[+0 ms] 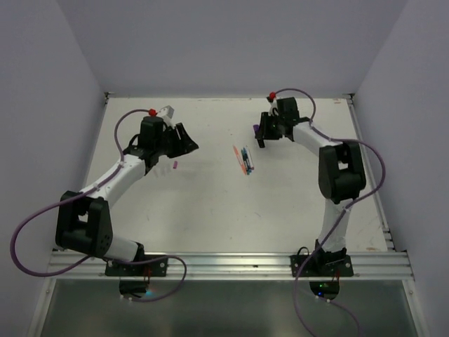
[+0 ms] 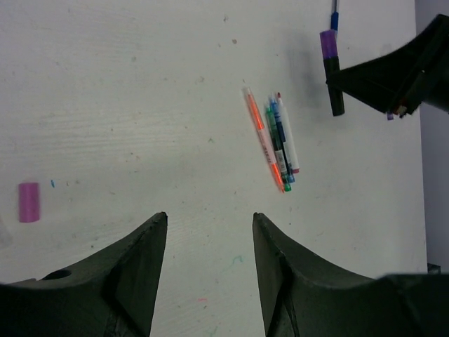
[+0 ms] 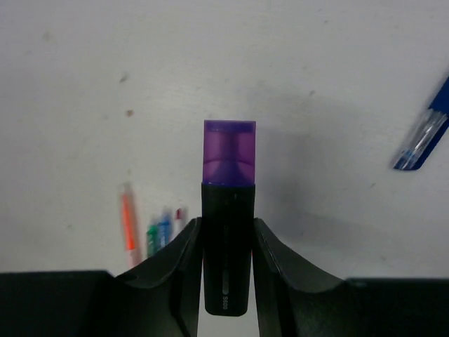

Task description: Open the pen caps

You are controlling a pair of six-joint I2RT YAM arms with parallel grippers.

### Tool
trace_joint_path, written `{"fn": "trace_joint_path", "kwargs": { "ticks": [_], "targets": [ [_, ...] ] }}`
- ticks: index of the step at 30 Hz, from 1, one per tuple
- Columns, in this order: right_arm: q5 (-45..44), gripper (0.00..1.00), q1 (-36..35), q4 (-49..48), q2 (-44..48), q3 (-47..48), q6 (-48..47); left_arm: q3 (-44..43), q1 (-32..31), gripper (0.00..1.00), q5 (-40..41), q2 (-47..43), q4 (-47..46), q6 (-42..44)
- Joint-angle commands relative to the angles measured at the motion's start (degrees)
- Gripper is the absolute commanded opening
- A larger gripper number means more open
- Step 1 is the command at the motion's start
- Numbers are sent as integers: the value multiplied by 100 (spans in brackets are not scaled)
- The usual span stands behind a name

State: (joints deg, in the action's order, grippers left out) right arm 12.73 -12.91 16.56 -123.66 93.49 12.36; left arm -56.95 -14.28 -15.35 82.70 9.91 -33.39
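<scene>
Fingers (image 3: 184,263) of the right gripper (image 3: 228,223) are clamped on the black body of a stubby marker (image 3: 226,246), one on each side. Its purple cap (image 3: 229,151) is on and sticks out past the fingertips, over the table (image 1: 210,210). Left gripper (image 2: 209,217) fingers (image 2: 133,274) are apart with nothing between them, hovering over bare tabletop. Bundle of thin pens (image 2: 277,144) lies mid-table between the two grippers, side by side and touching: orange one (image 2: 261,137) outermost, then green, blue and a white one. They are too small to tell whether their caps are on. Separate blue pen (image 3: 423,137) lies alone near the right gripper, on the side away from the bundle. Loose purple piece (image 2: 29,202), short and blocky, lies flat on the table near the left gripper, well apart from the pens.
</scene>
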Motion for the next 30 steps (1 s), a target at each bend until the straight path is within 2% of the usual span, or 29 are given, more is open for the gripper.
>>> {"fn": "trace_joint_path", "kwargs": {
  "ticks": [1,3,6,10,14,19,30],
  "targets": [
    [774,0,-386,-1257,1944,-1461,652,210,-92,54,-573,-122,-858,-448],
    [600,0,-868,-1304,2449,-2287,576,124,-188,54,-609,17,-1121,-546],
    [353,0,-1327,-787,3136,-2633,478,-210,-557,54,-461,255,-1097,-643],
    [142,0,-1863,-557,3830,-2985,618,-317,-1128,54,-275,300,-1245,-941],
    [195,0,-2005,-531,4244,-3205,698,-273,-1243,54,-275,186,-1272,-1073],
    [335,0,-2049,-557,4306,-3276,715,16,-1252,55,-327,-113,-1448,-1258],
    [441,0,-2119,-864,4561,-3548,855,254,-1261,54,-864,150,-2019,-1724]
  ]
}}
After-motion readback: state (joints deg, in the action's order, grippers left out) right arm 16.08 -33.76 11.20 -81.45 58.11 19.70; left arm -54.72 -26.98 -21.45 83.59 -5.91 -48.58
